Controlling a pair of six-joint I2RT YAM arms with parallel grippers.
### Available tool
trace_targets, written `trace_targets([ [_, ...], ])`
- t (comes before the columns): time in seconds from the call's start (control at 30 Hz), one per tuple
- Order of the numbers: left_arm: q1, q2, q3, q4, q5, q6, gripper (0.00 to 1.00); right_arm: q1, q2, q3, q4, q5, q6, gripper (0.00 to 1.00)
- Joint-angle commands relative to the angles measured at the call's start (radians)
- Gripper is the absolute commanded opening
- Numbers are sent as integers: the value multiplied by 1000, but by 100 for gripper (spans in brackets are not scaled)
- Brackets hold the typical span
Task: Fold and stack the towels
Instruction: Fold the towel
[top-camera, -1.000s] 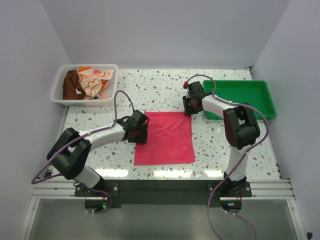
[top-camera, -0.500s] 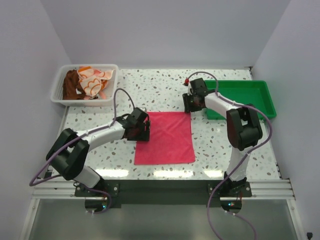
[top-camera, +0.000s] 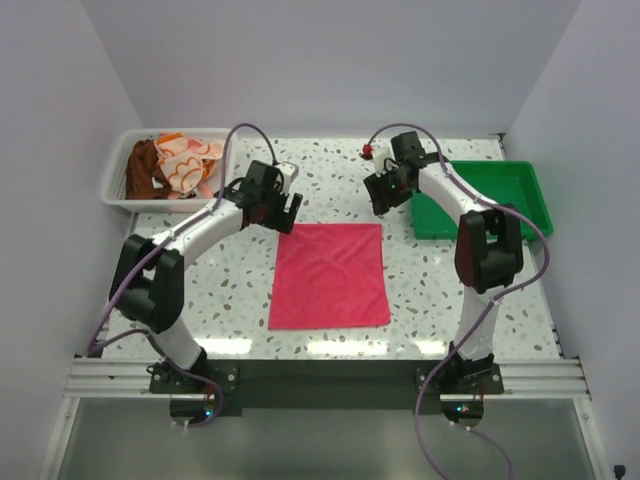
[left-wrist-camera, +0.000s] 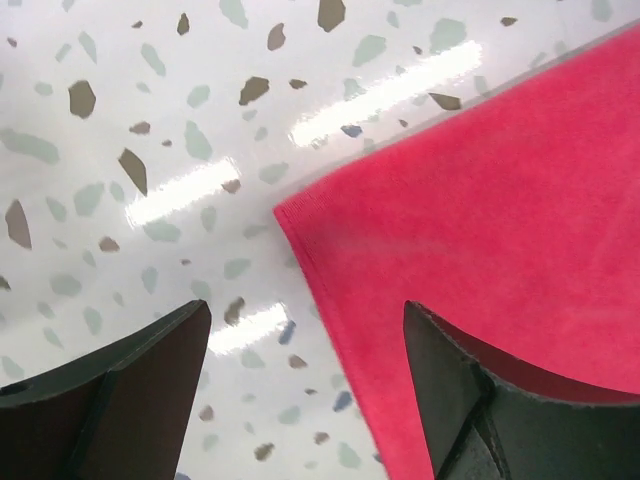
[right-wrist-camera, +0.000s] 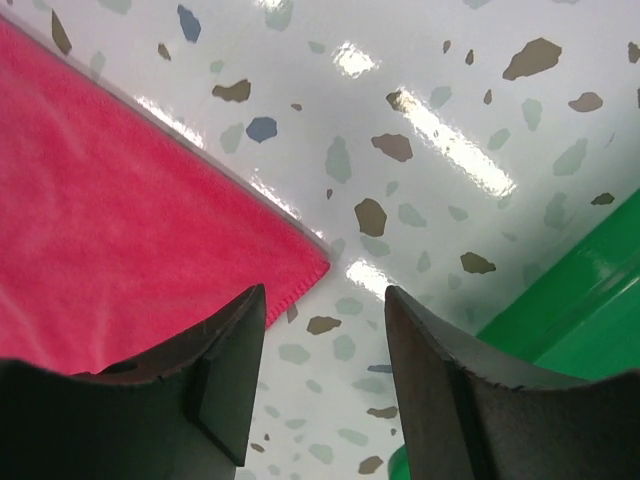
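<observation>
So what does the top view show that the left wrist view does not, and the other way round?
Only the top view: the whole pink towel lying flat, the white basket with a brown cloth and an orange flowered cloth, the green tray, and the right tool. Only the left wrist view: one towel corner close up, its hem visible, ahead of the open, empty left tool. Both: the pink towel and the speckled table.
</observation>
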Motion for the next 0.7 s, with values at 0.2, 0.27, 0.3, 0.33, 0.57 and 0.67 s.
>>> trace_targets([
  [0.2, 112, 272, 271, 0, 300, 424, 77, -6, 169, 231, -307, -94, -307, 54],
  [0.27, 113, 312, 335, -37, 308, 454, 76, -5, 190, 251, -326, -103, -326, 54],
  [0.3, 115, 344, 347, -42, 314, 471, 75, -5, 213, 262, -327, -108, -337, 54],
  [0.33, 115, 358, 358, -45, 322, 481, 75, -5, 223, 289, -340, -114, -343, 54],
  [0.57, 118, 444, 414, -132, 332, 569, 72, -3, 318, 403, -402, -149, -384, 50],
  [0.67, 116, 459, 433, -144, 372, 587, 72, 3, 358, 441, -435, -162, -400, 47],
])
